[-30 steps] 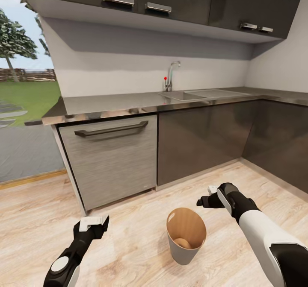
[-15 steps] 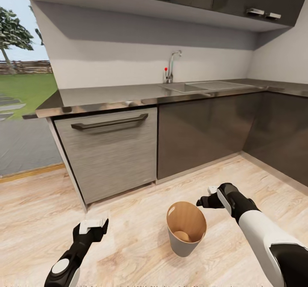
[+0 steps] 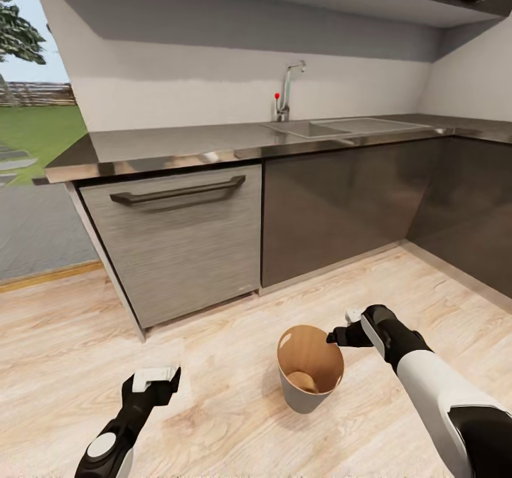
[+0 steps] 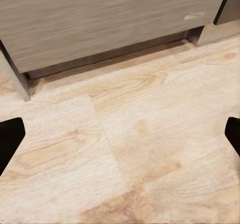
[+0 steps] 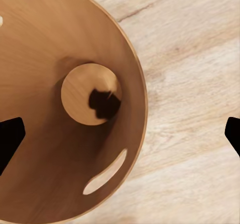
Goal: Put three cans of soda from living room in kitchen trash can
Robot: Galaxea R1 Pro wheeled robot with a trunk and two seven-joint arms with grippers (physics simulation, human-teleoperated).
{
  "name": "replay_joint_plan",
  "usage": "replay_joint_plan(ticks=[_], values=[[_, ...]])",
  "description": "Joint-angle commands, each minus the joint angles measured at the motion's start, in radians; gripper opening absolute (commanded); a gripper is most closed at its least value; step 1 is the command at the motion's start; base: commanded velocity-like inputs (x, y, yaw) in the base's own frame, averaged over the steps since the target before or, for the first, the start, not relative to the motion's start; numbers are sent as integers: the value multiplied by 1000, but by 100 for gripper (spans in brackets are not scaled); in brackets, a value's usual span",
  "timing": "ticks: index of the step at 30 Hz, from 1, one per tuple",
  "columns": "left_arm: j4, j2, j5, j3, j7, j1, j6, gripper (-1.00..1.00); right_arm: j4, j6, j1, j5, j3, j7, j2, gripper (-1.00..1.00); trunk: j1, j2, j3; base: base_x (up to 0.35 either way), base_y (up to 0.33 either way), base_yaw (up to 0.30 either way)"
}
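Note:
The trash can [image 3: 304, 397], pale grey outside and brown inside, stands upright on the pale wood floor in front of the kitchen cabinets. My right gripper [image 3: 340, 327] hangs open just above its right rim, with nothing between its fingers. In the right wrist view I look down into the bin [image 5: 45, 49], where a small dark shape [image 5: 104, 104] sits on the round bottom; I cannot tell what it is. No soda can is recognisable. My left gripper [image 3: 158, 377] is open and empty over bare floor, left of the bin.
The steel countertop [image 3: 178, 149] with sink [image 3: 334, 128] and tall tap [image 3: 286, 90] runs behind the bin. A grey front with a dark bar handle [image 3: 178, 190] faces me, and cabinets turn the corner at right. A glass door at left shows grass.
The whole head view has shifted, with counter and bin higher in the picture, so the camera moved. Both grippers stay open in the same places.

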Motion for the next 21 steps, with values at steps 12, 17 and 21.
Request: replay_joint_plan(ticks=[12, 17, 21], values=[[17, 0, 4, -1, -1, 0, -1, 100, 0, 0, 0, -1, 1, 0, 4, 100, 3, -2, -27, 0, 0, 0], [16, 0, 5, -1, -1, 1, -1, 100, 0, 0, 0, -1, 2, 0, 5, 100, 3, -2, -27, 2, 0, 0], [17, 0, 3, -1, -1, 0, 0, 100, 0, 0, 0, -1, 2, 0, 5, 100, 3, -2, -27, 93, 0, 0]])
